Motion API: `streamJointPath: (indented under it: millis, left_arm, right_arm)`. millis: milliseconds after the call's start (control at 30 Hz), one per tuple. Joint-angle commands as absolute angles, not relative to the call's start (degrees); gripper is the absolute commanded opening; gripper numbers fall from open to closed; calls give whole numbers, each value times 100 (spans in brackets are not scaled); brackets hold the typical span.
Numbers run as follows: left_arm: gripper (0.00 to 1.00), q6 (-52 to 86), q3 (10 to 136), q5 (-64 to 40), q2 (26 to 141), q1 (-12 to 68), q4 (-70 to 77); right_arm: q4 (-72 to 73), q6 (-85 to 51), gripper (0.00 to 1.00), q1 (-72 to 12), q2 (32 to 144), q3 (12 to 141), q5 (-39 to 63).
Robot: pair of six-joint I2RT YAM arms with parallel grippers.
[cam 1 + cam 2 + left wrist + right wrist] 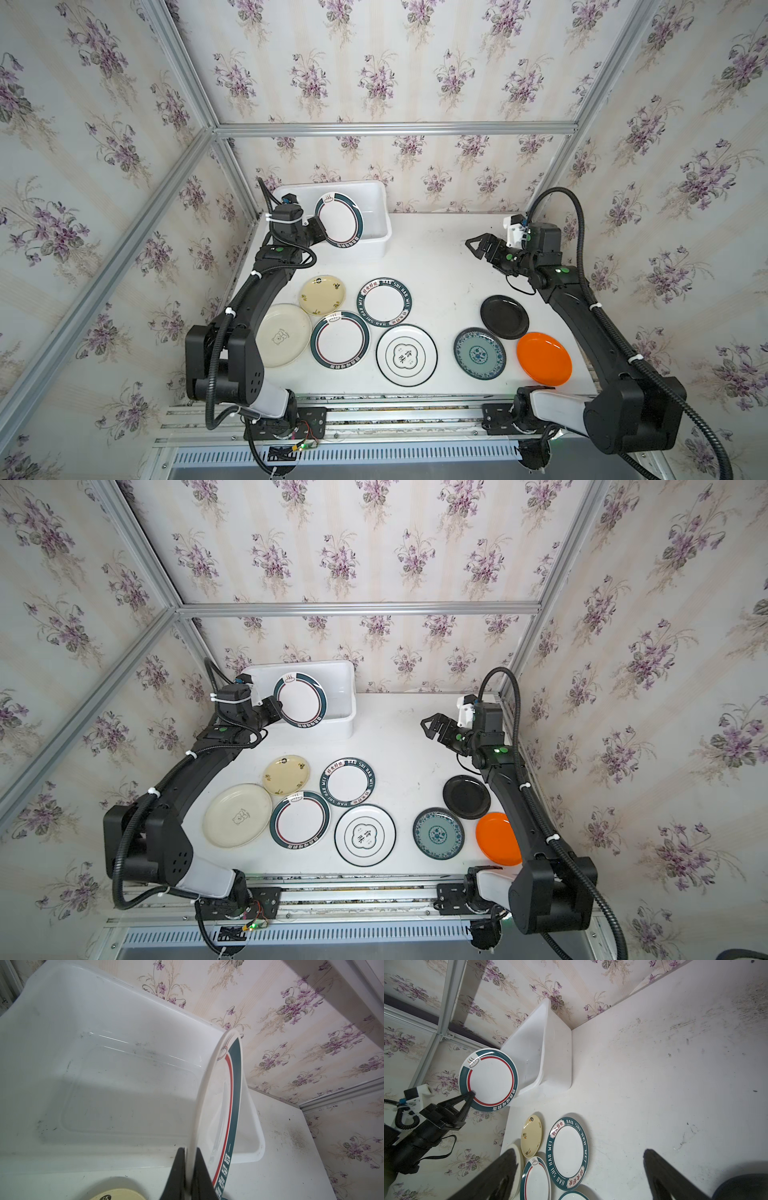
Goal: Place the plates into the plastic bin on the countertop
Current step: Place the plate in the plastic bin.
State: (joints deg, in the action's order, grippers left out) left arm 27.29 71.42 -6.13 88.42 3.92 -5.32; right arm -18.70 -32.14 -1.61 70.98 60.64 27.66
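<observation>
1. The left claw (319, 227) is shut tight on the edge of a green-rimmed plate (338, 220).
2. That plate is tipped up on its side in the air, over the near side of the plastic bin (376, 195).
3. The bin sits at the back of the bench (436, 257), close to the wall.
4. The right claw (473, 248) is wide open, holds nothing, and hangs above the bench.
5. Eight other plates lie flat near the front, such as a cream plate (284, 334), a black plate (504, 316) and an orange plate (543, 357).

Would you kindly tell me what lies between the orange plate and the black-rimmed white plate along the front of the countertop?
The blue-green patterned plate lies flat between them, touching neither, in both top views.
</observation>
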Motion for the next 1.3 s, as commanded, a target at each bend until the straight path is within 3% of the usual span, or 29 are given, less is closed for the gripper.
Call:
streamJointPath:
  millis: [0, 333, 833, 1267]
  left_arm:
    - [0, 2716, 7356, -620, 9079, 365, -393]
    - [0, 2719, 8388, -984, 10229, 283, -528]
    - [0, 2692, 9043, -1268, 11267, 577, -631]
    - [0, 2800, 9794, -1292, 12103, 695, -1070]
  right_arm:
    - [-1722, -3267, 98, -161, 7042, 5992, 2918]
    - [-1508, -3432, 98, -158, 6568, 5511, 3143]
    - [-2577, -2545, 99, -158, 6345, 5472, 1954]
    - [-2107, -2764, 99, -118, 6429, 5247, 2530]
